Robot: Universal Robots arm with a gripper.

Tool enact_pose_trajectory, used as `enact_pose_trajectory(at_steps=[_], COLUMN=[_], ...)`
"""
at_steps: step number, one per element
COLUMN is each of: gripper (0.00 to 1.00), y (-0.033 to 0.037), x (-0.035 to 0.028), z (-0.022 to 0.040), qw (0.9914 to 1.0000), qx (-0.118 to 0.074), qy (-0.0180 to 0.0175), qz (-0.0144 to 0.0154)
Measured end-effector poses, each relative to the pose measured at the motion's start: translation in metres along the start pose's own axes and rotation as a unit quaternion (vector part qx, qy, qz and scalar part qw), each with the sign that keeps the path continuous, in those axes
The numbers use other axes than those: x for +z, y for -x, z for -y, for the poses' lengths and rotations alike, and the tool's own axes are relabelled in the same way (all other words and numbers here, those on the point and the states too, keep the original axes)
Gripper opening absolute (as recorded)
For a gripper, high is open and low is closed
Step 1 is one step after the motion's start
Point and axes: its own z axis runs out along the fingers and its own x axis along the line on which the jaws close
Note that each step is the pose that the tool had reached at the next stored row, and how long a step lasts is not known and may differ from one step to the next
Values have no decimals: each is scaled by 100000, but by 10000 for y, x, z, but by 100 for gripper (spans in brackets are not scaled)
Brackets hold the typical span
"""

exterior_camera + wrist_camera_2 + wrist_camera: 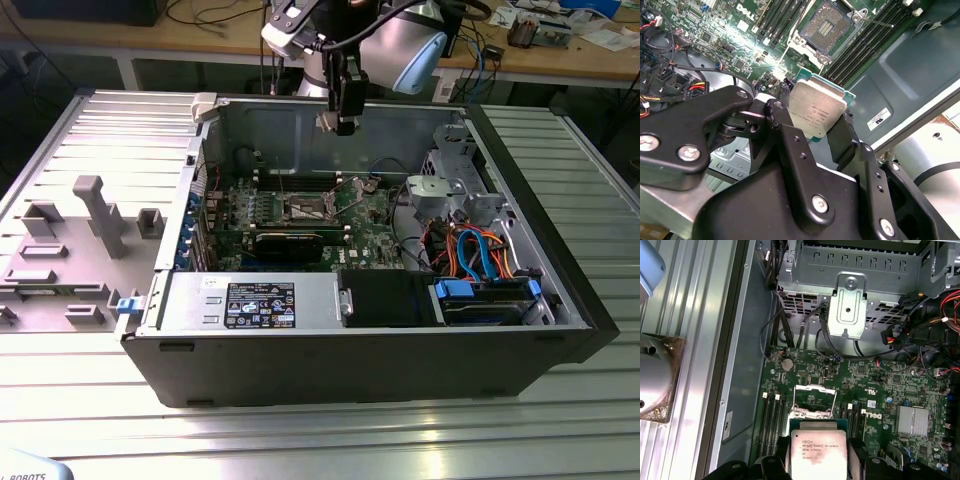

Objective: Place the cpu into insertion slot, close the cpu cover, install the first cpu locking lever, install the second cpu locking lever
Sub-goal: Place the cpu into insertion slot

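Observation:
My gripper [340,124] hangs above the back of the open computer case, shut on the cpu [816,111], a flat square chip with a silvery top, held by two opposite edges between the black fingers [842,135]. In the first wrist view the cpu [815,454] sits in the gripper [816,456], just short of the insertion slot [814,401]. That slot [831,24] lies uncovered on the green circuit board [372,212], its dark centre showing inside a silver rim. The slot [308,208] is well below the gripper. I cannot tell the cpu cover apart from the slot's metal frame.
Long black memory slots [867,40] flank the socket. A metal drive cage [850,305] with bundled cables [470,255] fills the case at the exterior view's right. The power supply [260,303] sits at the case front. A grey fixture plate [80,240] lies outside at the exterior view's left.

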Motion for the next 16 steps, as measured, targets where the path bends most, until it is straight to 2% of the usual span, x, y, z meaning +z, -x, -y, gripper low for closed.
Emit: enact_pose_trajectory(at_steps=[16], gripper=[54], y=[1], x=[45], z=[4], qw=[100000], qx=[-2], qy=[-2], qz=[2])
